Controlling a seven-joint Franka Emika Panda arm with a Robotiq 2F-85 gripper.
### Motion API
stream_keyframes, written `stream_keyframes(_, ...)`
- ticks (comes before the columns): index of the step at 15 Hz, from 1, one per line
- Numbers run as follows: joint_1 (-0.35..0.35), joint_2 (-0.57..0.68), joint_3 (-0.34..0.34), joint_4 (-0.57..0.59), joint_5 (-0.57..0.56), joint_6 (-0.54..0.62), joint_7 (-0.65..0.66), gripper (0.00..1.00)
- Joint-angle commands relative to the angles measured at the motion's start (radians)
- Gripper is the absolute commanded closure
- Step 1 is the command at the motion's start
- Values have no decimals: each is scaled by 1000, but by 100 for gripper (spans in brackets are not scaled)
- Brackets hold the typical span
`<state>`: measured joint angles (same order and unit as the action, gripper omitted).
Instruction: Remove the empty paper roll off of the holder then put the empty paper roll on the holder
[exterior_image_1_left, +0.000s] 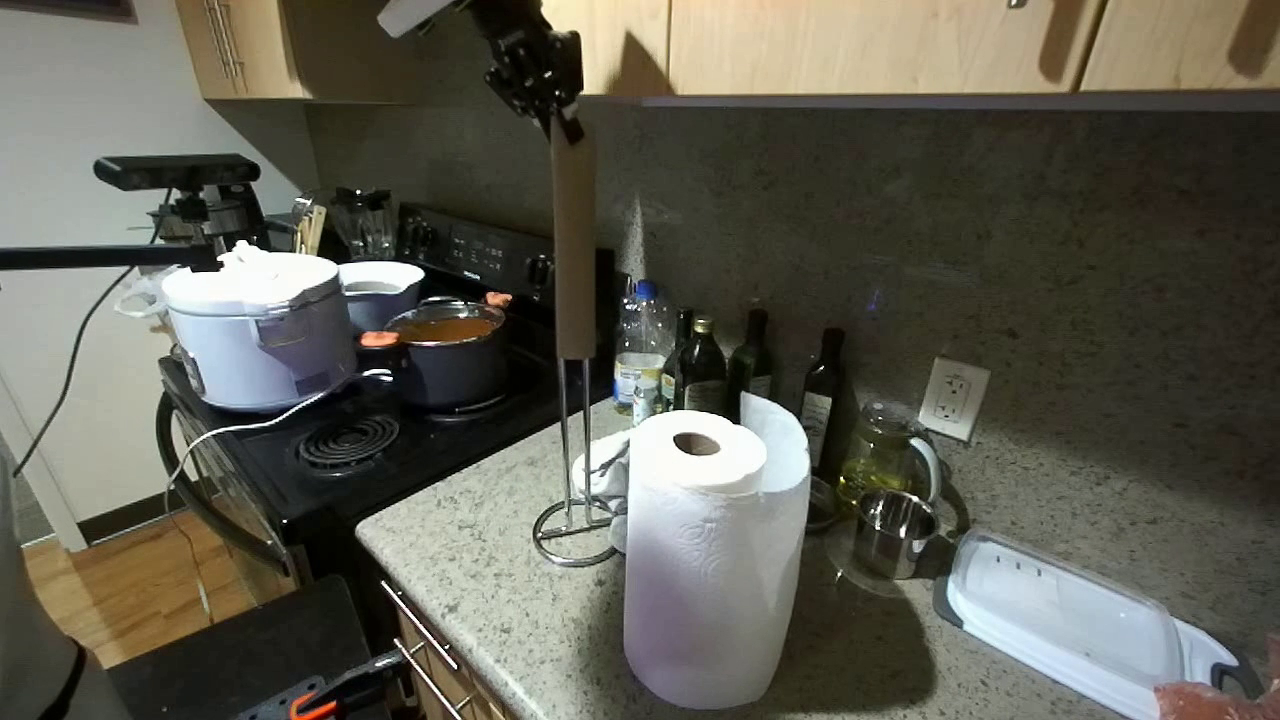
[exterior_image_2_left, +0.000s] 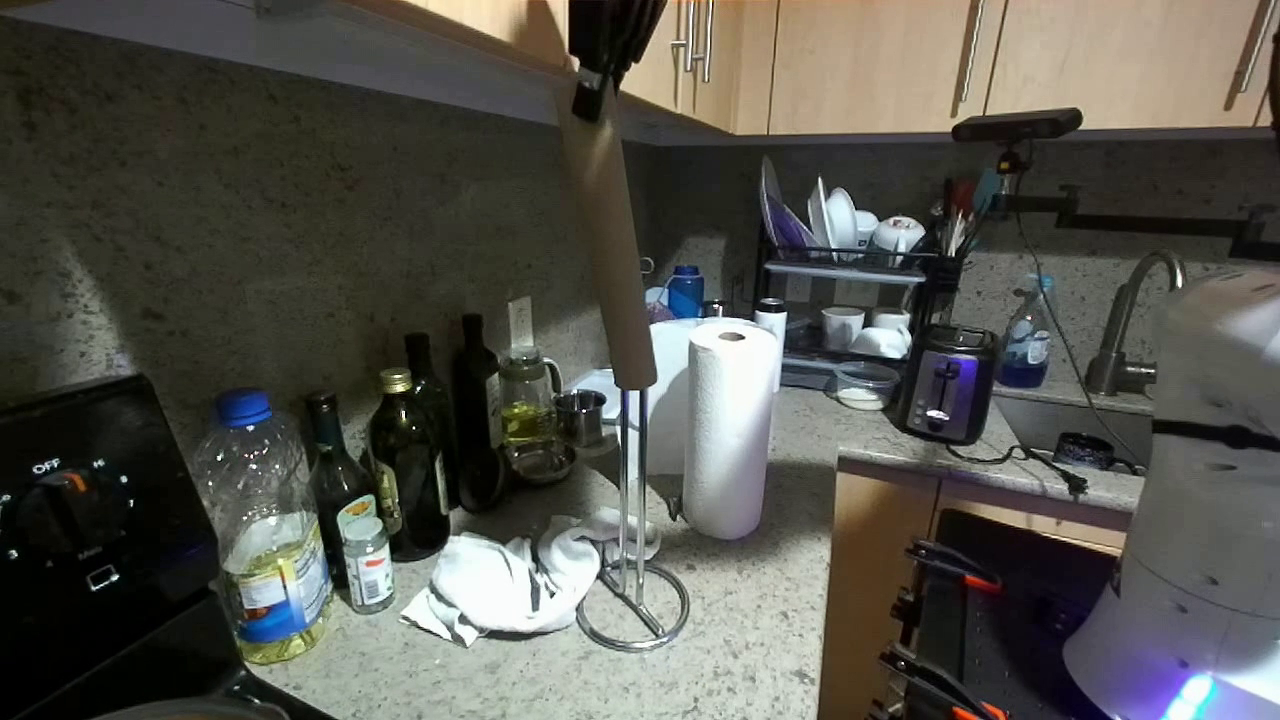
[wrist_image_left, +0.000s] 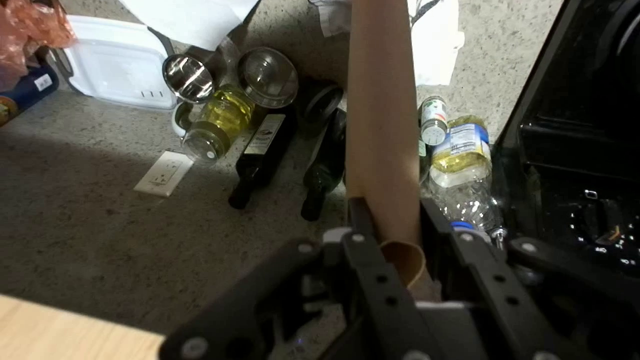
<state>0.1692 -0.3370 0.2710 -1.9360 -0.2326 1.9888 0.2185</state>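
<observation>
I can read OFF and 3 around the knob (exterior_image_2_left: 70, 510) on the stove panel (exterior_image_2_left: 140, 430); the bottle labels (exterior_image_2_left: 275, 600) are blurred

The holder (exterior_image_2_left: 642, 500) reaches up inside the empty paper roll (exterior_image_2_left: 612, 250).

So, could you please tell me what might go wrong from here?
The slim brown cardboard tube leans in an exterior view, while the thin metal wire stand is upright, so it could catch and tip the stand.
The black two-fingered gripper pinches only the tube's top end, so the tube might pivot or slip.
The fat white paper towel roll stands near the stand and may be knocked if things swing.
</observation>
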Motion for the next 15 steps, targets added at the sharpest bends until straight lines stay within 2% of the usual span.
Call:
stream_keyframes(1,-5,-21,24,25,-39,-1,10,71)
stream_keyframes(8,4,-47,58,43,-56,19,5,75)
stream_keyframes(10,6,-56,64,39,-49,21,9,79)
stream_keyframes(12,12,-71,60,28,-34,27,10,81)
stream_keyframes(15,24,-96,46,7,6,42,4,80)
